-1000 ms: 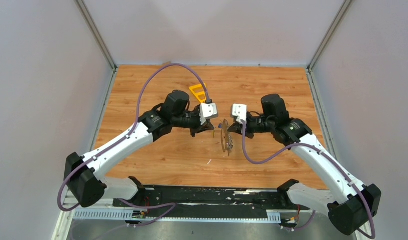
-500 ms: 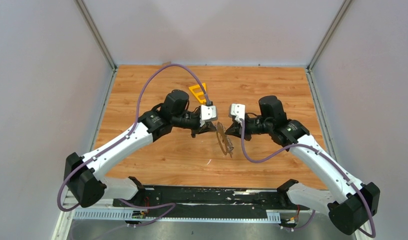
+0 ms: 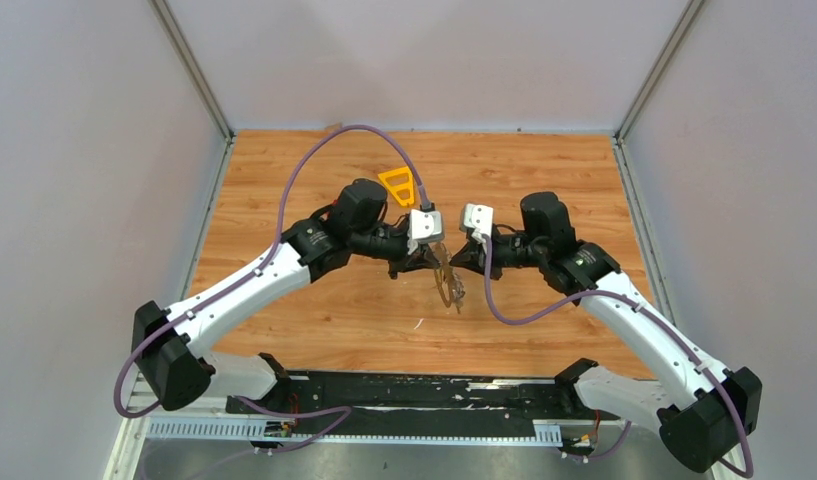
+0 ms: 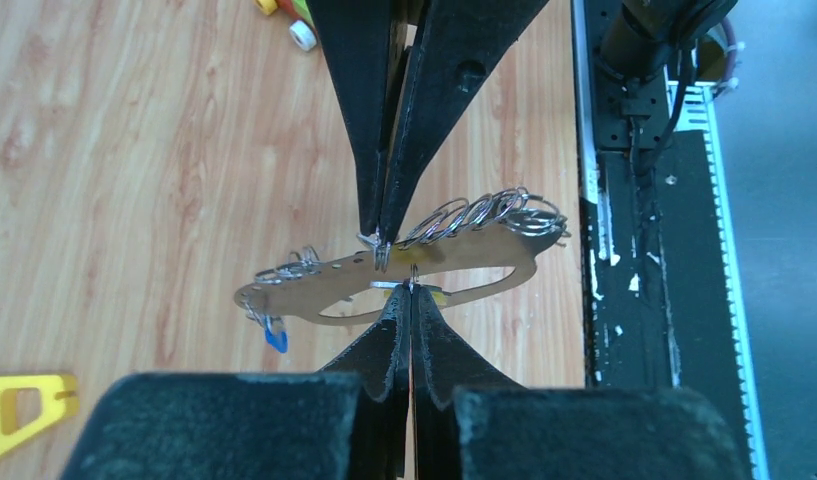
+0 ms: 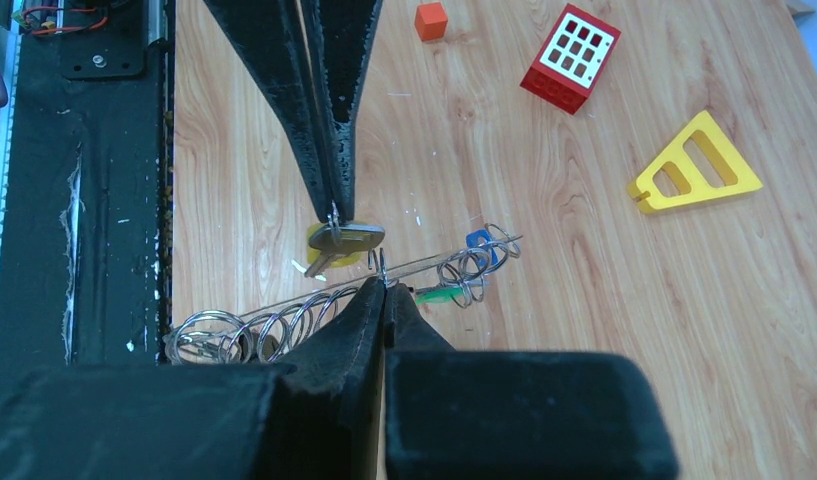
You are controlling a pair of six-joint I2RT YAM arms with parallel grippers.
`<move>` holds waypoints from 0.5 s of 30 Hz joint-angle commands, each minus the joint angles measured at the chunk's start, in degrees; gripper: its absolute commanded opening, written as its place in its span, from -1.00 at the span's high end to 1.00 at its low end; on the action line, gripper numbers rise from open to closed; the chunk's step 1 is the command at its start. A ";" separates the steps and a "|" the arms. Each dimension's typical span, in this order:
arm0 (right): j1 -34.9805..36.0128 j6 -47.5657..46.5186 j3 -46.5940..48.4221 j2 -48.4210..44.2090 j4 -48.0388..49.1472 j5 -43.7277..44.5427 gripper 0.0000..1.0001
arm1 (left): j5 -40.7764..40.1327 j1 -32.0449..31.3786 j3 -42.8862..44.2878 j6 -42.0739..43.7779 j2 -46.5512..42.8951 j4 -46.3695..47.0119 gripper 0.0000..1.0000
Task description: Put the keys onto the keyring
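Tip to tip, midair.
Left hand [image 4: 411,296], pointing 3 o'clock, pinches yellow key [image 5: 346,240]; right hand [image 5: 384,286], pointing 9 o'clock, clamps keyring [image 4: 494,262].

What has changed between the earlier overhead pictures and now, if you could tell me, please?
The left arm swung a little to its right, bringing the left gripper, shut on a yellow-headed key, across the gap to the keyring. The yellow frame behind it now shows more fully. The right gripper stayed shut on the keyring, which barely shifted.
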 commanded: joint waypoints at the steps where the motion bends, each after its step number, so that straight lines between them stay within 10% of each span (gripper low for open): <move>1: 0.40 1.78 -0.70 -0.79 4.95 1.13 1.00 | 1.44 -0.30 2.35 -6.36 0.81 -0.41 1.00; 15: 0.71 1.48 -1.55 -1.42 6.17 3.03 1.00 | -0.27 -0.39 4.94 -15.81 4.29 1.25 1.00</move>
